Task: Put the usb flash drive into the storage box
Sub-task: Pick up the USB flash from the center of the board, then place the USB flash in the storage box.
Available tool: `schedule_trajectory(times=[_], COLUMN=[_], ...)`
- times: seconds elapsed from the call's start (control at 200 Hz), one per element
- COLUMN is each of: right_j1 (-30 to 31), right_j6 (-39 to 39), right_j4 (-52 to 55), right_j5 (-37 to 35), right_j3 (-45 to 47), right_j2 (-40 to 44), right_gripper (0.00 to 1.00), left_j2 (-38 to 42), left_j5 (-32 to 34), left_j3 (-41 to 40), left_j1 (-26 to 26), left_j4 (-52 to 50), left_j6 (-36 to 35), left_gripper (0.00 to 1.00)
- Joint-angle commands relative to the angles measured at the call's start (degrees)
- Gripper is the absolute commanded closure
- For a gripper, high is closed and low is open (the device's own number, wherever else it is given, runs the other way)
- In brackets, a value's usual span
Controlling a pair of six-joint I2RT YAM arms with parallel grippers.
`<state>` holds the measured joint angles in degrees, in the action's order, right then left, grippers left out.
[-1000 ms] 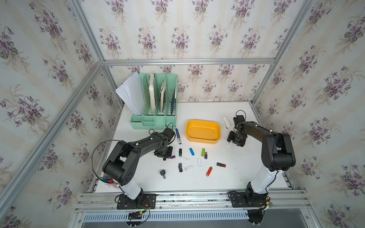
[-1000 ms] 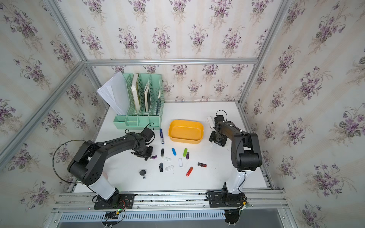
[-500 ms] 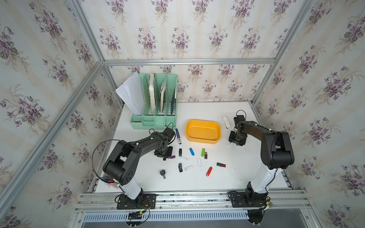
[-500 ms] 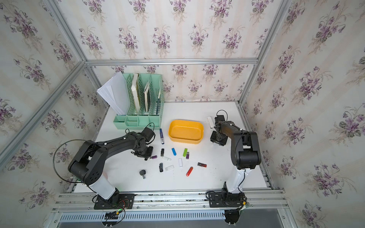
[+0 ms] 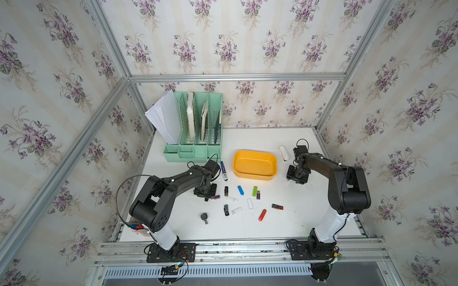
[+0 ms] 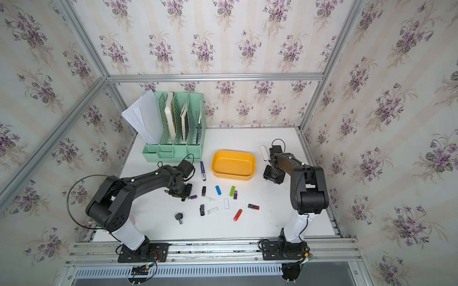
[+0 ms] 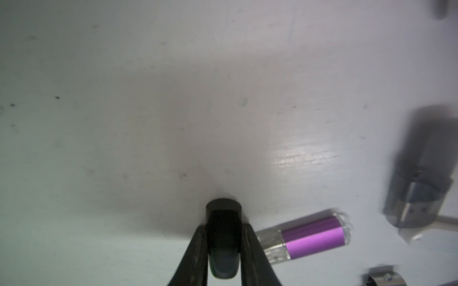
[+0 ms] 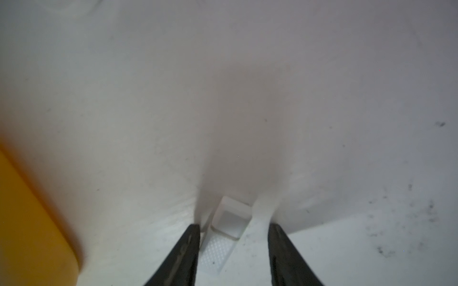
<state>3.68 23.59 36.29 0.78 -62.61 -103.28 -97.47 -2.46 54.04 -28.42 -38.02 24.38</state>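
Observation:
The storage box (image 5: 255, 174) (image 6: 233, 175) is a shallow yellow-orange tub at mid-table, and nothing shows inside it. In front of it several usb flash drives lie loose. My left gripper (image 5: 206, 198) (image 7: 224, 227) is down at the table on the left end of the scatter, shut on a black flash drive (image 7: 223, 215). A purple flash drive (image 7: 314, 235) (image 5: 216, 197) lies right beside it. My right gripper (image 5: 293, 182) (image 8: 234, 226) is down at the table just right of the box (image 8: 24, 210). Its fingers are closing around a white flash drive (image 8: 215, 250).
A mint-green file organizer (image 5: 195, 151) stands at the back left. A blue marker (image 5: 223, 169) lies between it and the box. A white stick-like item (image 5: 283, 153) lies behind my right arm. A black key-shaped piece (image 5: 204, 218) lies near the front.
The right gripper's jaws have narrowed around the white drive and the wrist has shifted slightly. The left arm has not moved.

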Motion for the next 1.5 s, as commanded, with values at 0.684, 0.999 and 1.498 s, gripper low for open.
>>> schedule_trajectory(times=[0.684, 0.999, 1.498], right_j1=[0.8, 2.1, 14.8], right_j6=[-0.6, -1.3, 1.1], right_j4=[2.3, 9.0, 17.0], right_j5=[2.3, 1.9, 1.8], right_j3=[1.3, -5.6, -26.9], right_j2=[0.2, 5.6, 3.3], right_gripper=[0.79, 0.84, 0.86], left_j2=[-1.8, -2.4, -2.7], left_j5=[-4.6, -4.7, -4.8], left_j3=[-1.0, -1.0, -0.7], left_j1=[-0.8, -0.7, -0.9], left_j4=[-0.2, 0.0, -0.2], left_j6=[0.0, 0.0, 0.0], left_gripper=[0.79, 0.79, 0.80])
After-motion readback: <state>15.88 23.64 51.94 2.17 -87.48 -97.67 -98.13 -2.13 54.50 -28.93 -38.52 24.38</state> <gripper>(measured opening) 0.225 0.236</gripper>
